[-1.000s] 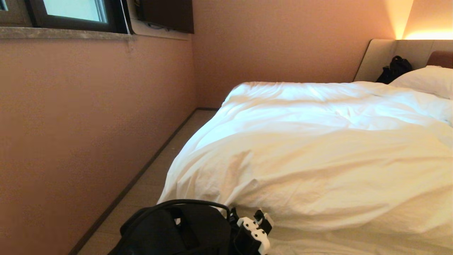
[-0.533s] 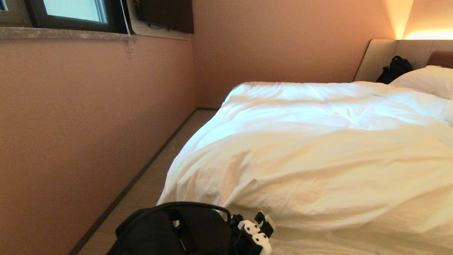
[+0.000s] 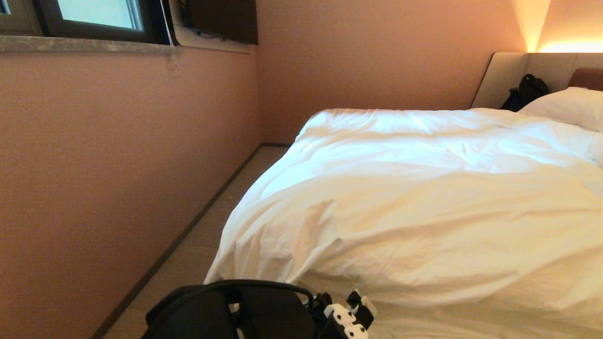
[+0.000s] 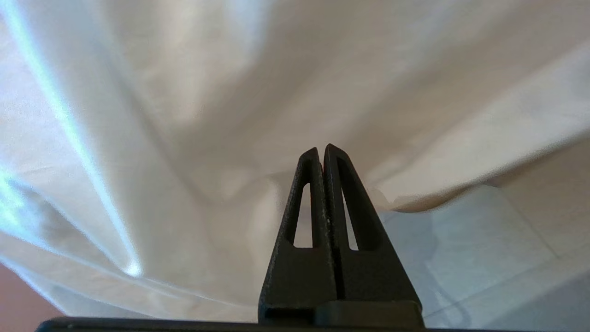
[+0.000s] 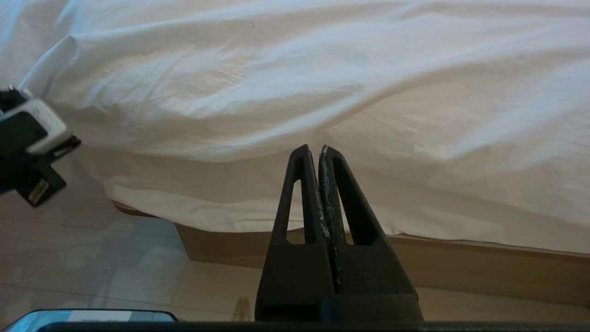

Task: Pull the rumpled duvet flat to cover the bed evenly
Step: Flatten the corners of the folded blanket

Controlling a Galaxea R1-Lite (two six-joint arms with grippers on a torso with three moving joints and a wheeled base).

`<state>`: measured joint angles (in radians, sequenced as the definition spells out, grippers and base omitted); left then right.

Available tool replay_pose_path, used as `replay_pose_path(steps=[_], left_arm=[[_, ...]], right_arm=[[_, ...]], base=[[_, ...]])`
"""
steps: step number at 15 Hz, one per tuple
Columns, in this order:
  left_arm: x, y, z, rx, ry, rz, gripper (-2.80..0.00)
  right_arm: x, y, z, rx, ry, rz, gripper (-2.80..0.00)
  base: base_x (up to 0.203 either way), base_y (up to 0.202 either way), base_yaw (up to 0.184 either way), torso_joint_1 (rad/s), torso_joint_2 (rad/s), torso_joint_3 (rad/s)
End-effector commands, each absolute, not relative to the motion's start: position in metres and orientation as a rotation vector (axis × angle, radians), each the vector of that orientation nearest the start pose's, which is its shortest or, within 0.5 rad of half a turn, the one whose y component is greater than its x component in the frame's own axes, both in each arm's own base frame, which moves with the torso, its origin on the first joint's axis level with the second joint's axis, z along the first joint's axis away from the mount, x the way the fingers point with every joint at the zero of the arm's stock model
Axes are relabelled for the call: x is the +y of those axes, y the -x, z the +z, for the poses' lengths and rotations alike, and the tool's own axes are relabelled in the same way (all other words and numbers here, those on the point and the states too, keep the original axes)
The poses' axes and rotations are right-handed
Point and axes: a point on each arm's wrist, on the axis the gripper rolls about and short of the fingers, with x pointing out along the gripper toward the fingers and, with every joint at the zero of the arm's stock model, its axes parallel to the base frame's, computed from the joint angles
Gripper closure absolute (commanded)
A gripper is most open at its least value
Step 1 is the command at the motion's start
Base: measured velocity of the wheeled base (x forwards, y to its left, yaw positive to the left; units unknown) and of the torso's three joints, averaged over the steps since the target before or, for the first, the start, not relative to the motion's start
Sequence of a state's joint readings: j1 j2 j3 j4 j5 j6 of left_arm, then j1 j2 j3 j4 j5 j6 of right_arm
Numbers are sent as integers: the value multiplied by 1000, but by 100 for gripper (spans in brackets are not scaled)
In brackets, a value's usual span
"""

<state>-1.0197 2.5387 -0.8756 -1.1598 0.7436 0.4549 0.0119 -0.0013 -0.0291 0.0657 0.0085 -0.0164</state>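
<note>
The white, creased duvet [image 3: 424, 212] lies heaped over the bed [image 5: 461, 265], with its near left corner hanging toward the floor. My left gripper [image 3: 362, 308] is low at that corner, by the near edge. In the left wrist view, the left gripper [image 4: 321, 150] is shut, with the duvet's hem [image 4: 415, 203] running into its tips and folds fanning out from them. My right gripper [image 5: 313, 150] is shut on nothing and hangs in front of the bed's side, apart from the cloth.
A narrow strip of floor [image 3: 212, 235] runs between the pink wall [image 3: 118, 165] and the bed. A white pillow [image 3: 565, 106] and a black bag [image 3: 527, 89] sit by the beige headboard [image 3: 509, 70]. A window [image 3: 94, 14] is above the wall ledge.
My left arm has moved a little to the right at the near corner. The duvet's hanging corner now reaches slightly further down.
</note>
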Motion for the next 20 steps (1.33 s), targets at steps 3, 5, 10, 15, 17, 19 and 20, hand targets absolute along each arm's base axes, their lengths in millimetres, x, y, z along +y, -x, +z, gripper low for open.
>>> replay_pose_path(steps=[3,5,10,15,17,19,20], left_arm=[[-333,-200,-65,247,-853,-386,0],[-334,-203,-65,244,-845,-381,0],[-335,-207,-71,255,-855,-371,-280],[-341,-213,-70,257,-900,-251,-280],[-347,-216,-69,242,-920,-232,-280],[-350,-223,-65,238,-908,-220,-280],[-348,-228,-59,240,-900,-209,-280]], right_arm=[[0,25,77,37,17,22,0],[0,25,77,37,17,22,0],[0,25,77,37,17,23,0],[0,25,77,37,17,22,0],[0,25,77,37,17,23,0],[0,25,77,37,17,22,0],[0,25,77,37,17,22,0]], base=[[0,0,0,0,0,0],[0,0,0,0,0,0],[0,0,0,0,0,0],[0,0,0,0,0,0],[0,0,0,0,0,0],[0,0,0,0,0,0],[0,0,0,0,0,0]])
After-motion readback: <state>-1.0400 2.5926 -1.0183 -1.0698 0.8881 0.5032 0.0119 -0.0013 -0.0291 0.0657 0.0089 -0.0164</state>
